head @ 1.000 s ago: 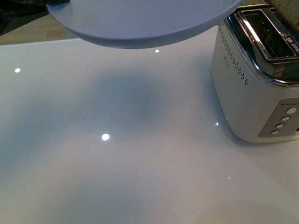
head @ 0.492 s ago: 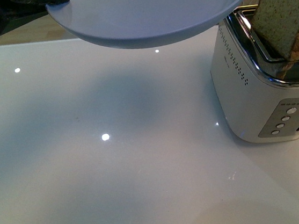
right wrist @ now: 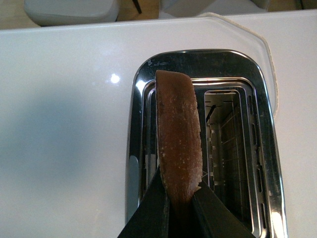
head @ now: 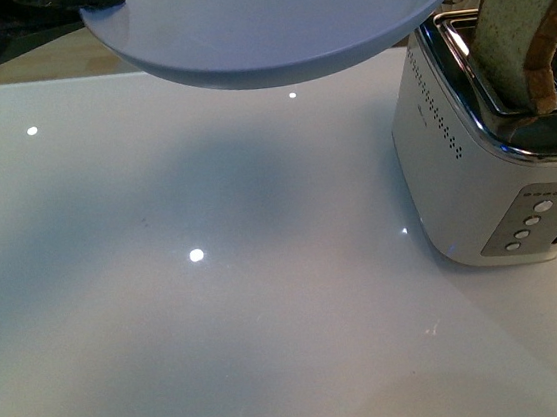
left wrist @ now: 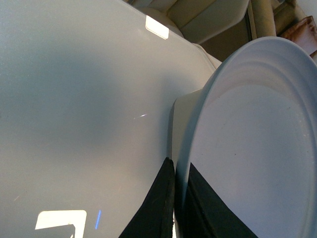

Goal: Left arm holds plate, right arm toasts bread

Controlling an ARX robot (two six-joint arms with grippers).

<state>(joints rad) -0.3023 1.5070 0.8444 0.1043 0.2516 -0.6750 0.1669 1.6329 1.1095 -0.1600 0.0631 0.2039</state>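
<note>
In the front view we lose the far part of the plate [head: 288, 26] and the top of the bread [head: 515, 31] past the upper edge. The toaster [head: 456, 178] runs off the right side, and its buttons [head: 527, 222] carry markings too small for us to read. In the wrist views the left fingers [left wrist: 158, 213] and right fingers [right wrist: 151, 215] are cut off at the frame edge. We cannot tell how deep the bread sits in the slot.

The plate [head: 277, 17] was plain pale blue-grey. The bread [head: 514, 21] was speckled light brown with a darker golden crust. The toaster [head: 456, 178] was silvery white, chrome-topped, with rows of tiny dark dots and a grey panel of white buttons. Around the toaster, the tabletop [head: 172, 331] was glossy white. The left gripper [left wrist: 178, 171] and right gripper [right wrist: 180, 177] had black jaws.
</note>
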